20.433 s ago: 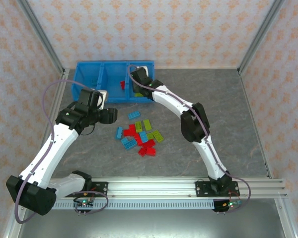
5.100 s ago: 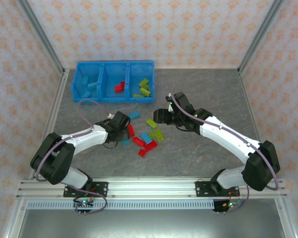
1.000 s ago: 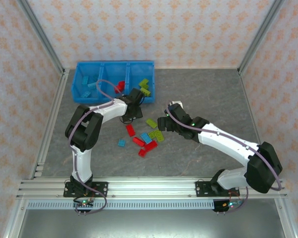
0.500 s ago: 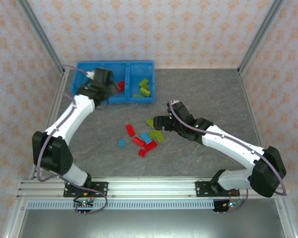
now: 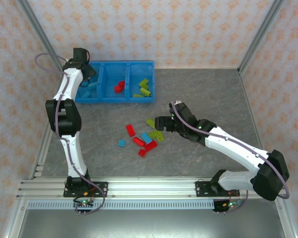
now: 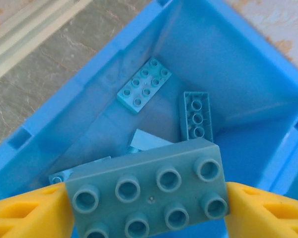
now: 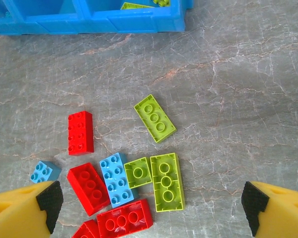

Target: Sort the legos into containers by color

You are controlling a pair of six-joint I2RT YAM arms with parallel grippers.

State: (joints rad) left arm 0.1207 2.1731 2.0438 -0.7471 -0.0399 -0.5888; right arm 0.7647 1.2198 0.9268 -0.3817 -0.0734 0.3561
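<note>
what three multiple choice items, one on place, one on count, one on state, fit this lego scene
1. Where is the left gripper? A over the tray's left compartment; B over the loose bricks; C at its base.
2. How many green bricks lie on the table, right wrist view? A one; B three; C six.
3. How is the right gripper? A shut on a brick; B shut, empty; C open, empty.
1 A: its wrist view looks into the compartment of blue bricks. 2 B: three show on the table. 3 C: its jaws stand wide, nothing between.
</note>
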